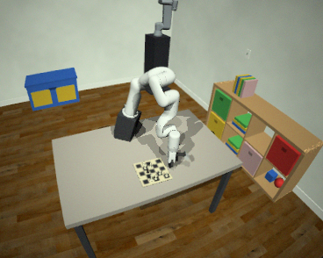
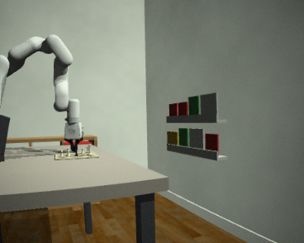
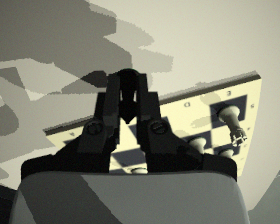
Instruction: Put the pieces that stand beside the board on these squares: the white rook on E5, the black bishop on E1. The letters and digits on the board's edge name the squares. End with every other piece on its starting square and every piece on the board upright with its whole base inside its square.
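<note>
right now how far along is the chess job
About halfway. The white rook looks placed on E5. In hand: the gripper is shut on the black bishop, which stands beside the board on the table; it is not lifted. Left: carry the bishop to E1.

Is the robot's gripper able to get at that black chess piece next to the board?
Yes, it seems so: the gripper is already shut on the black piece at the board's edge, with nothing in the way.
</note>
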Controlling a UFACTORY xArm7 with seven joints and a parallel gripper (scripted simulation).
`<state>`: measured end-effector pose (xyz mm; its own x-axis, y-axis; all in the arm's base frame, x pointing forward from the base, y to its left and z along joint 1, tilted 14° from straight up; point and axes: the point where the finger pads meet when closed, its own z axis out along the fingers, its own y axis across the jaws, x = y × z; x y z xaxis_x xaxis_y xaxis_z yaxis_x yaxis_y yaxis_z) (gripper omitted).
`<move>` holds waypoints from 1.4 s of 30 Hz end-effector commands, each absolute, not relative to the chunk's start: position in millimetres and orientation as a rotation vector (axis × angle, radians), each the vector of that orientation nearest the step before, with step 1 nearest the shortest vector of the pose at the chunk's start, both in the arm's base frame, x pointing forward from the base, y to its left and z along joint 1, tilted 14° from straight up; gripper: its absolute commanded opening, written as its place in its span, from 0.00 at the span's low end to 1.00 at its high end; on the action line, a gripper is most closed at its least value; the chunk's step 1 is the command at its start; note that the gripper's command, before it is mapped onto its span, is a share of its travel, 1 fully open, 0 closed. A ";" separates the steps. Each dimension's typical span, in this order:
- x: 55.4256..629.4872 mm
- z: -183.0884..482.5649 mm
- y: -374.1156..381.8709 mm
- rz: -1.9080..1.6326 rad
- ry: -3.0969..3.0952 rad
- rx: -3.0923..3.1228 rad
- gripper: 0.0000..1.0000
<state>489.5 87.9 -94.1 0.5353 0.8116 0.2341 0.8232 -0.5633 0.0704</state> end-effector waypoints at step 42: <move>475.7 -16.2 75.4 -0.378 -1.444 -2.711 0.00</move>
